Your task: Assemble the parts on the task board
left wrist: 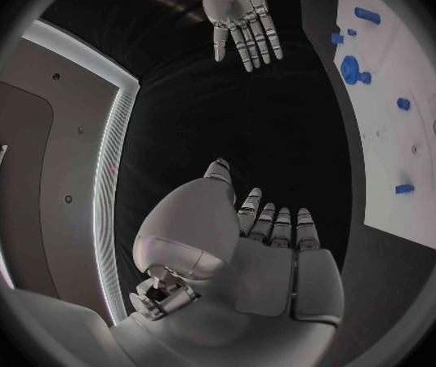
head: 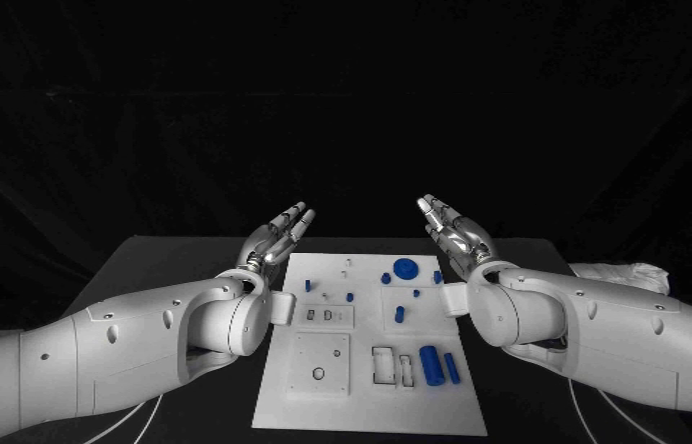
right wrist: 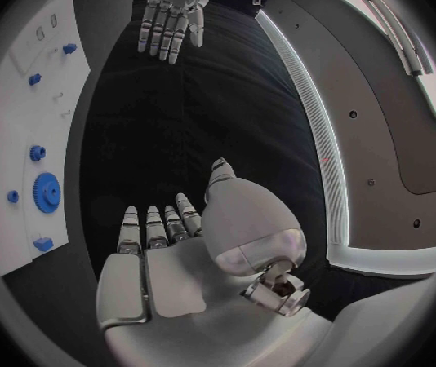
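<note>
The room is dark, the white board (head: 372, 364) shines bright, and the round wrist pictures bend at the edges.

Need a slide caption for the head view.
Both robot hands, left and right, open and raised over the white board with blue parts.

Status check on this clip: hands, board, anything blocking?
Left hand open, right hand open, both raised either side of the board, holding nothing. White board flat on the table, blue parts lying on it untouched. Nothing blocking.
</note>
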Motion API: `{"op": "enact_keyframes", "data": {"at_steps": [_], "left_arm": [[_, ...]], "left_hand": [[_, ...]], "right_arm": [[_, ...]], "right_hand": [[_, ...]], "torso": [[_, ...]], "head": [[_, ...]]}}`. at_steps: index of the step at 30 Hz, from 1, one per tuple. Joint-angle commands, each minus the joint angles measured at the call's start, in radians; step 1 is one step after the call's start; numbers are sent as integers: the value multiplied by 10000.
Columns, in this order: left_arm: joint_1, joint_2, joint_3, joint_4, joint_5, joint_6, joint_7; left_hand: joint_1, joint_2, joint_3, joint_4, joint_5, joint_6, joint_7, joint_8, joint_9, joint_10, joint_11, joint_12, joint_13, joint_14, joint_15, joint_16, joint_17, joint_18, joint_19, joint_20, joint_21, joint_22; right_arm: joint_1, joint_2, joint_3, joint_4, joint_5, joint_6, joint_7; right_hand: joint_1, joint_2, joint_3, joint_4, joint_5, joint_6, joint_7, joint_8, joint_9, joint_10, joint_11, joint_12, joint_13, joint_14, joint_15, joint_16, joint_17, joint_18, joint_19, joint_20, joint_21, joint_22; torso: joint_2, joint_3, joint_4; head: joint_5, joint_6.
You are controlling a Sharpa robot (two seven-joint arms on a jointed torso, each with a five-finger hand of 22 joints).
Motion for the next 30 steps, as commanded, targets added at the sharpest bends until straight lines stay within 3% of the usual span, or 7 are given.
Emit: {"op": "enact_keyframes", "data": {"at_steps": [1,8,11,15,21,25,30], "left_arm": [[180,60,-172,-85,534,1957,10],[386,107,-462,-182,699,2595,-5],[386,107,-463,-182,700,2598,-5],[383,-73,-463,-198,657,3282,262],[392,-365,-458,-108,176,3687,436],[414,-644,-454,-4,-302,3832,440],[471,-950,-445,123,-741,3897,448]], "left_hand": [[530,105,-99,151,128,192,-3,75,24,18,-81,85,21,-7,-149,-36,-16,249,-2,110,-36,-269],[521,66,-136,147,72,164,2,71,21,16,-69,63,18,-7,-134,-36,-16,255,-2,136,-36,-269],[519,19,-180,143,64,110,-12,57,15,11,-78,32,13,-7,-105,-36,-16,263,-2,180,-36,-269],[608,-237,-330,128,42,-95,-96,3,-4,-15,-139,-132,-9,-7,-70,-36,-16,329,-2,356,-36,-269],[662,-443,-527,138,-715,-376,-194,-60,-23,-12,-97,-184,-10,-7,304,-36,-16,404,-2,945,-36,-269],[366,-548,-781,133,-1856,-678,-441,-111,-45,23,276,-33,14,22,712,-5,7,415,178,1457,135,-150],[-62,-564,-1000,118,-2445,-942,-617,-117,-51,274,1098,943,162,797,882,518,438,426,961,1671,703,155]], "right_arm": [[221,-16,-210,-64,745,2246,-390],[577,-37,-644,-150,1111,3301,-585],[611,-39,-686,-158,1146,3402,-603],[614,-161,-686,-116,1064,3559,-638],[643,-211,-685,-130,779,3599,-733],[708,-283,-684,-131,263,3499,-815],[888,-452,-681,-23,-749,3128,-1030]], "right_hand": [[537,52,-103,131,114,249,122,136,44,33,28,-36,-12,-1,-63,-29,-9,235,1,101,-49,-15],[610,6,-115,111,103,271,226,164,47,32,157,43,15,-1,290,-29,-9,119,1,300,-49,-15],[678,-38,-115,71,106,286,251,180,51,38,198,131,43,-1,376,-29,-9,68,1,337,-49,-15],[889,-173,-105,-94,92,296,305,196,55,55,272,251,77,-1,389,-29,-9,23,1,325,-49,-15],[1191,-327,-87,-430,-5,349,358,243,67,88,341,443,124,2,391,-16,9,132,1,442,-49,-15],[1294,-373,-118,-616,-39,631,449,403,121,215,476,904,228,159,551,249,314,238,186,740,128,122],[1662,-394,-66,-923,209,2731,776,1511,628,1084,1002,2934,710,1122,725,1450,1235,280,1482,1215,937,588]], "torso": [[1,-1,-2],[1,-1,-2],[1,-1,-2],[22,0,-13],[118,-47,-18],[305,-68,-42],[562,-45,-23]], "head": [[1,-2],[1,-2],[1,-2],[-32,-382],[22,-502],[35,-501],[6,-501]]}}
